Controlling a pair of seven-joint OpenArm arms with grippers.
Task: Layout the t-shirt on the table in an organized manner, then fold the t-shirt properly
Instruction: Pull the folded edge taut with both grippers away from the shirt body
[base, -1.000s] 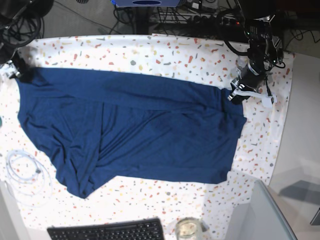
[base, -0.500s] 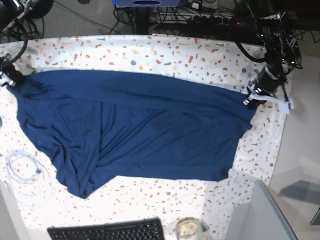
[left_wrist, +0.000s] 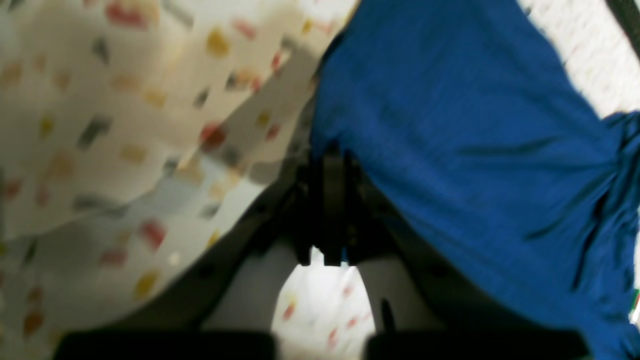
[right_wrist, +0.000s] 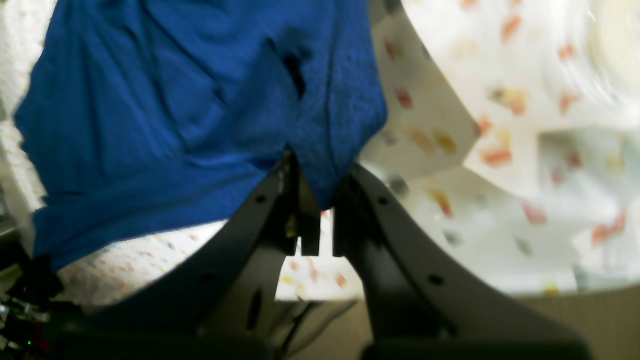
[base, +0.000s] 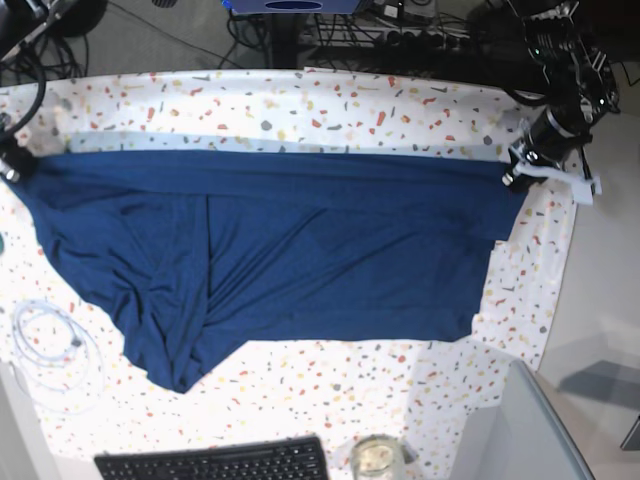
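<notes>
The dark navy t-shirt (base: 270, 250) lies spread across the speckled white table (base: 300, 105), its far edge pulled into a straight, taut line. My left gripper (base: 516, 180) is shut on that edge at the base view's right end. The left wrist view shows its fingers (left_wrist: 327, 165) pinched on the blue t-shirt (left_wrist: 450, 150) over the table (left_wrist: 100, 125). My right gripper (base: 10, 166) holds the opposite end at the base view's left edge. Its fingers (right_wrist: 320, 200) are closed on a fold of the t-shirt (right_wrist: 200, 100) above the table (right_wrist: 500, 150). The t-shirt's near hem sags unevenly toward the front left.
A coiled white cable (base: 50, 345) lies front left. A black keyboard (base: 215, 462) and a glass jar (base: 376, 458) sit at the front edge, with a grey bin (base: 520, 430) at the front right. Cables and equipment crowd the back.
Both arms have moved apart, each outward toward its side. The t-shirt's far edge went from slanted and slack to straight and taut. The right gripper closed on the cloth.
</notes>
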